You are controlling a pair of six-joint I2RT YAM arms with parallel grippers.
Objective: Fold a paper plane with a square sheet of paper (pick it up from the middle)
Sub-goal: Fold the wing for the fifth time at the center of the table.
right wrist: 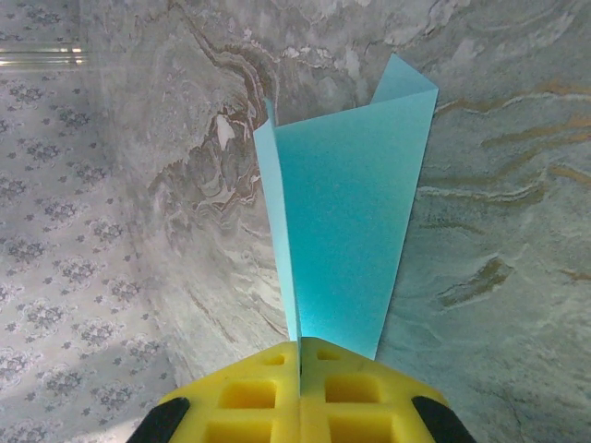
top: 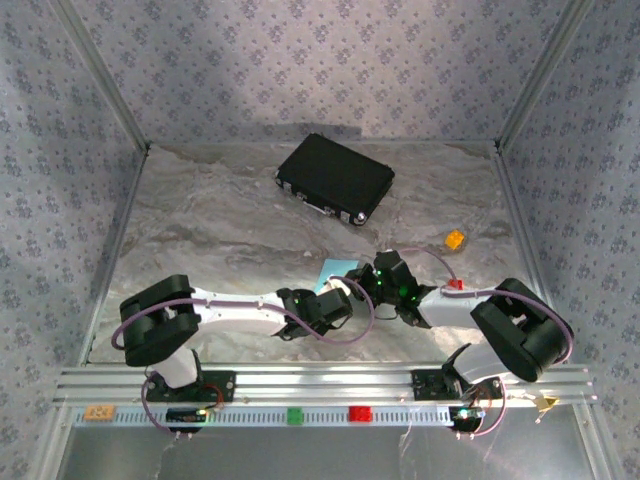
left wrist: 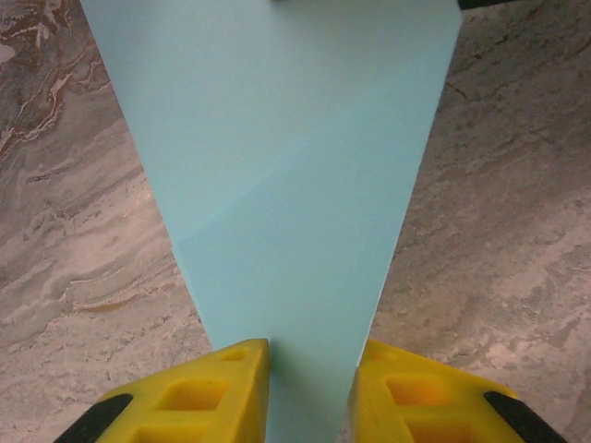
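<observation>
Blue paper (left wrist: 286, 185), at six o'clock of the black case (top: 335, 178), sits clamped in the right gripper (right wrist: 300, 355) mid-fold, while the left gripper (left wrist: 311, 360) straddles its narrow end, whether pinching I cannot tell, and likely must squeeze next.

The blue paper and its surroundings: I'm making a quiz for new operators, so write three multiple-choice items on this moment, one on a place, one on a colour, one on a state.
1. Where on the table does the black case lie?
A. At the near edge, by the arm bases.
B. In the near left corner.
C. At the far side, about the middle.

2. What colour is the paper?
A. Light blue.
B. Red.
C. White.

3. How does the right gripper stand?
A. Wide open.
B. Shut on the paper.
C. Shut on nothing.

Answers: 1 C, the top view shows the case far from the arms. 2 A, both wrist views show it pale blue. 3 B, its jaws meet with the paper pinched between them.
</observation>
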